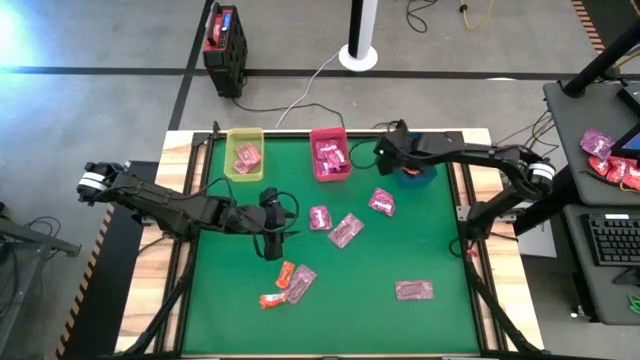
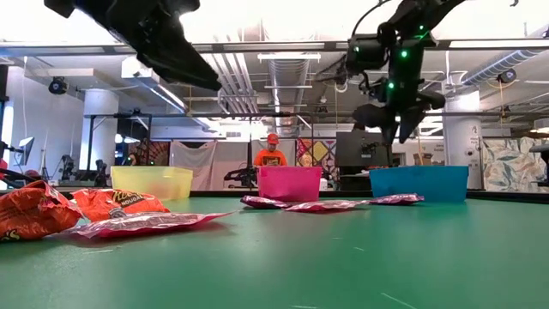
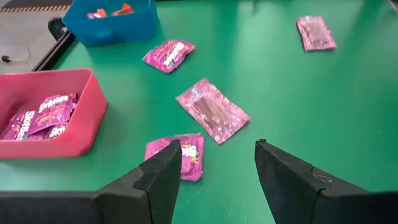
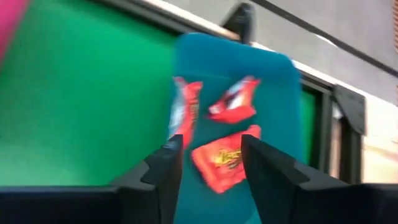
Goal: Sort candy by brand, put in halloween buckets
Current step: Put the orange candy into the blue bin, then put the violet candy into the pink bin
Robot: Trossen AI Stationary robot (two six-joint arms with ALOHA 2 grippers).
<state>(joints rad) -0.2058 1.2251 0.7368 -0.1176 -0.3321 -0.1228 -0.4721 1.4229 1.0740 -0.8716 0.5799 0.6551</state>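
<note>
Orange-red packets (image 2: 34, 212) lie nearest at table height, at the near left of the green surface (image 1: 400, 330), with a paler pink packet (image 2: 141, 224) just beside them, waiting because nothing has come for them yet. Over the blue-teal bin (image 1: 418, 175) at the far right hangs the right gripper (image 4: 208, 158), its fingers spread with nothing between them; orange-red packets (image 4: 224, 162) rest in the bin directly beneath, so I judge it has that brand's drop in hand. Near the middle left, the left gripper (image 3: 214, 171) hovers with its fingers part open and empty, a magenta packet (image 3: 180, 154) just below them and a paler pink one (image 3: 212, 109) a little beyond, which looks like lining up for a pick. At the far edge, the pink-red bin (image 1: 330, 153) holds magenta packets and the yellow-green bin (image 1: 244, 153) has pink ones. More pink packets are scattered about the middle and near right. Wooden boards border the green mat on both sides. Beyond the far edge a black-and-red box (image 1: 224, 48) and a white pole base (image 1: 358, 55) stand on grey floor; across the room a person in an orange top (image 2: 270, 154) sits among desks.
</note>
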